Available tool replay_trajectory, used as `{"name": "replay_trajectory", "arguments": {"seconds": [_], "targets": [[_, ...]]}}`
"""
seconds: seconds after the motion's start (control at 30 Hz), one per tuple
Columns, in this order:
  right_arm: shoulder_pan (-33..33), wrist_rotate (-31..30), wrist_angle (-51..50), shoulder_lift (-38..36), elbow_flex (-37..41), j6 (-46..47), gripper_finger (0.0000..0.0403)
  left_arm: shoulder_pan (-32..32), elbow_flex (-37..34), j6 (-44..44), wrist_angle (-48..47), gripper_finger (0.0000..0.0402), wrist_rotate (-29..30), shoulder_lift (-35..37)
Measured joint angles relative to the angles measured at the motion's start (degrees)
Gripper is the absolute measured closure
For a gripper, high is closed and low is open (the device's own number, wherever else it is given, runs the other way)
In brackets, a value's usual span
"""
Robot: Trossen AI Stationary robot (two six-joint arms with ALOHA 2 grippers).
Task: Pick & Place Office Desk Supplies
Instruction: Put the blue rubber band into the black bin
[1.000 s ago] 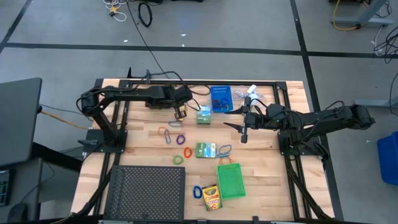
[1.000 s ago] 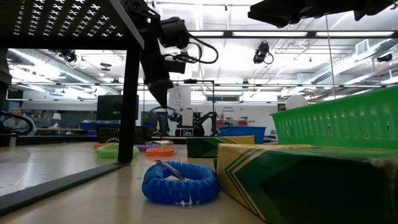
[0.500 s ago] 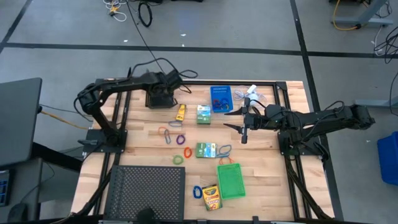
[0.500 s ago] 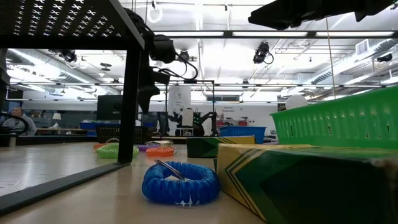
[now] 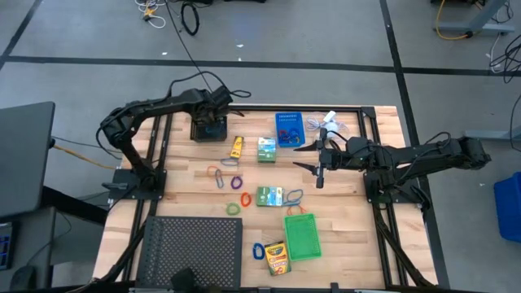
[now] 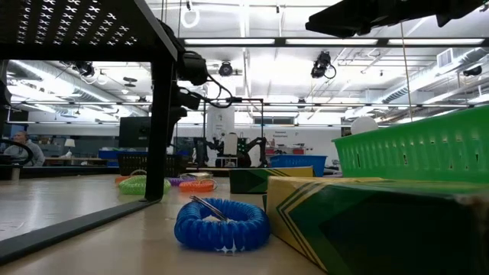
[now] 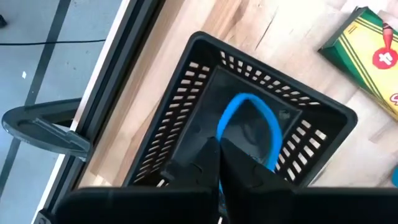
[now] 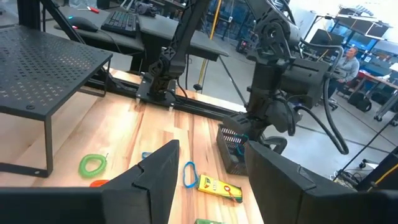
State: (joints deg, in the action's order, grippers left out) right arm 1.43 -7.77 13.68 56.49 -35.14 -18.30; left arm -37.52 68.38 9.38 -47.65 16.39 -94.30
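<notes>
My left gripper [image 5: 213, 122] hangs over the small black bin [image 5: 208, 130] at the table's far left. It is shut on a blue rubber-band loop [image 7: 249, 106] that reaches down into the bin [image 7: 186, 118]. My right gripper [image 5: 314, 163] hovers open, right of the far green-white box [image 5: 266, 150], and touches nothing. The yellow box [image 5: 236, 146] lies flat beside that box. Coloured loops [image 5: 218, 176] lie mid-table near a second green-white box [image 5: 269, 196]. The blue bin [image 5: 288, 129] stands at the far edge. The green bin [image 5: 302, 236] and crayon box [image 5: 276, 258] sit near the front. My left gripper pinches the blue loop between its two shut fingers [image 7: 208, 163], which come from above and point down into the bin. The held end [image 7: 219, 140] runs behind the fingertips, so the exact spot is hidden. The rest of the loop hangs open below, inside the bin's walls.
A large black mesh tray [image 5: 194, 252] fills the near left corner. A white mini fan [image 5: 330, 122] stands at the far edge by my right arm. A blue coil [image 5: 258, 251] lies beside the crayon box. Bare wood shows left of the loops.
My left gripper has moved from over the yellow box toward the table's far left edge and now stands above the black bin. The box, covered a second ago, lies in plain sight.
</notes>
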Motion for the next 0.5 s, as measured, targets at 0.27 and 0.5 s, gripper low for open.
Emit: {"name": "replay_trajectory", "arguments": {"seconds": [0.27,0.5], "targets": [[0.0,0.0,-0.24,0.0,0.0,0.54,0.0211,0.04,0.0,1.12,-2.54,0.0351,-1.54,0.15],[0.0,0.0,-0.29,0.0,0.0,0.67,0.0211,0.04,0.02,3.08,-3.4,0.0299,-1.38,0.17]]}}
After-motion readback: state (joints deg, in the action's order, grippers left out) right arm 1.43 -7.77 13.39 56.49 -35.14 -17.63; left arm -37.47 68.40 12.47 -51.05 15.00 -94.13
